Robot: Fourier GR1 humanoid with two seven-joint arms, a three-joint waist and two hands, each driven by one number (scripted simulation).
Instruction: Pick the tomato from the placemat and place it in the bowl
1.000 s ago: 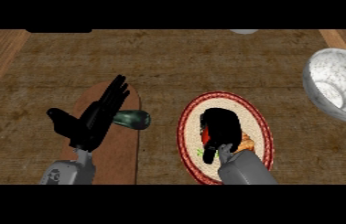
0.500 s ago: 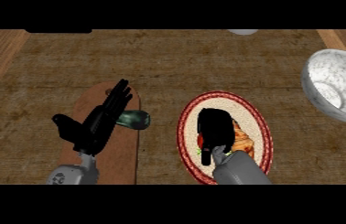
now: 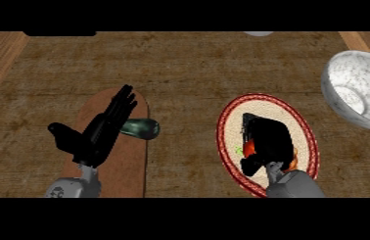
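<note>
We are covering the tomato (image 3: pixel 248 147) on the placemat (image 3: pixel 233 117) with our right hand (image 3: pixel 267 141), fingers seemingly curling round it, not lifting; bowl (image 3: pixel 339 89) waiting far right. Left hand (image 3: pixel 98 133) resting, fingers straight.

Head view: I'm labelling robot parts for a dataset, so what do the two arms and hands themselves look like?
Both hands are solid black, each with slim fingers and a thumb: the left hand at the view's left, the right hand at its right. Each sits on a smooth grey forearm that rises from the lower edge, with a round grey joint at the left wrist. No cables or sleeves show.
</note>
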